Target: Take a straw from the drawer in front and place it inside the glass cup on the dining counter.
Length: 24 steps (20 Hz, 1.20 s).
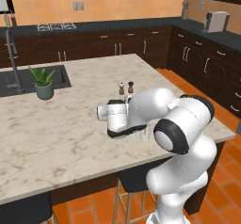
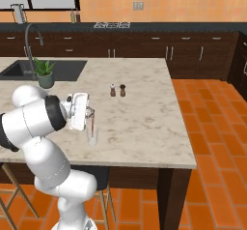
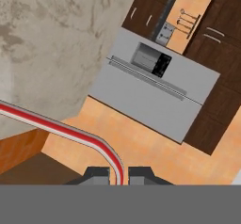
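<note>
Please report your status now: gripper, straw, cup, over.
Gripper shut on straw. Straw hangs down into cup on dining counter. Shakers stand apart, nothing in the way.

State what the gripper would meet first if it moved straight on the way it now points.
Nothing near, probably. The gripper, shut on the straw, points past the dining counter edge, over open floor, toward a far steel appliance. Depth is unclear.

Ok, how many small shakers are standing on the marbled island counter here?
2: a pale-topped small shaker and a dark-topped small shaker, side by side mid-counter on the beige marbled stone island counter. The arm might hide others.
</note>
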Tool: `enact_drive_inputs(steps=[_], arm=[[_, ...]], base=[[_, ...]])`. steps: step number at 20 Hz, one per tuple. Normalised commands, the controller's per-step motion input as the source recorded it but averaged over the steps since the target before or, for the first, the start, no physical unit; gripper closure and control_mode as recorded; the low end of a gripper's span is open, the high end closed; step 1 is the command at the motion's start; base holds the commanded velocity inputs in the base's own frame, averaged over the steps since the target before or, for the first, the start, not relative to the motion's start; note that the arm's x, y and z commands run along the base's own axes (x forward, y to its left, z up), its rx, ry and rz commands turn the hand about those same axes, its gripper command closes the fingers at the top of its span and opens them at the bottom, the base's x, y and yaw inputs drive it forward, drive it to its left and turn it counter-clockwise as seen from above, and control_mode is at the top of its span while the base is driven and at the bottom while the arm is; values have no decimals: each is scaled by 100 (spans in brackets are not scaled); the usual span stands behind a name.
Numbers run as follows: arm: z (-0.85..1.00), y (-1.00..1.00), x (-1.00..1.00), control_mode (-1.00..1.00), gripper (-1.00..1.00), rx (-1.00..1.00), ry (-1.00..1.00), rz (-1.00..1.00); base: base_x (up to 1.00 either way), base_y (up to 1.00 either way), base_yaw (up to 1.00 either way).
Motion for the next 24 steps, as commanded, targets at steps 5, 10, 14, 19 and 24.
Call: enact_drive_inputs(steps=[5,10,14,19,24], arm=[[-27,0,-4,-100,100,0,0,0],[-14,1,-2,-100,-100,0,0,0],[0,0,-1,-100,-100,0,0,0],[0,0,0,-100,-100,9,1,0],[2,4,-3,-100,-100,21,5,0]], base=[[0,0,0],[0,0,0],[0,0,0],[0,0,0],[0,0,0]])
